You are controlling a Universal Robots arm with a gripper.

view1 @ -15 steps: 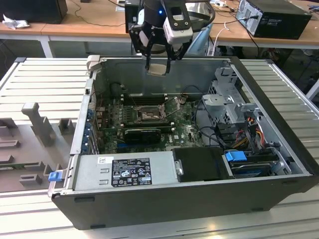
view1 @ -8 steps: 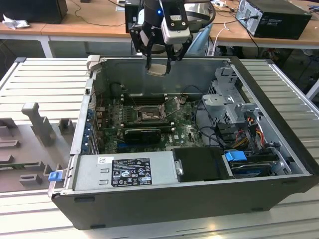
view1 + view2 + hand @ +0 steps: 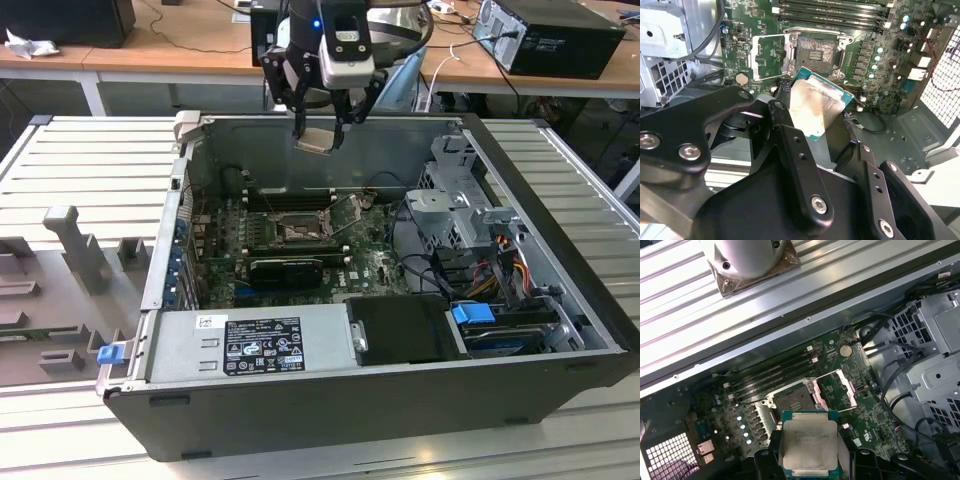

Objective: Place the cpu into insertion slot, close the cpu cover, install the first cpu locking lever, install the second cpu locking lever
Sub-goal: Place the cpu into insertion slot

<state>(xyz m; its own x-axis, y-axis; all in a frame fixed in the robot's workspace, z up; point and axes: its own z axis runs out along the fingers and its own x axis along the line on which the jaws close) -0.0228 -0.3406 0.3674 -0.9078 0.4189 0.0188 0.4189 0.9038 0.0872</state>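
End effector [image 3: 319, 134] tight around cpu [image 3: 808, 445]

You have an open computer case [image 3: 330, 405] on the ribbed surface [image 3: 90, 160]. Inside it are a green motherboard [image 3: 220, 240], a silver power supply [image 3: 250, 340], and a drive cage [image 3: 450, 205] at the exterior view's right.

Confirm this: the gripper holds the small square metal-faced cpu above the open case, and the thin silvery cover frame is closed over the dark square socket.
Not closed: the second wrist view shows the silvery cpu cover swung open beside the dark insertion slot. The gripper does hold the cpu above the case.
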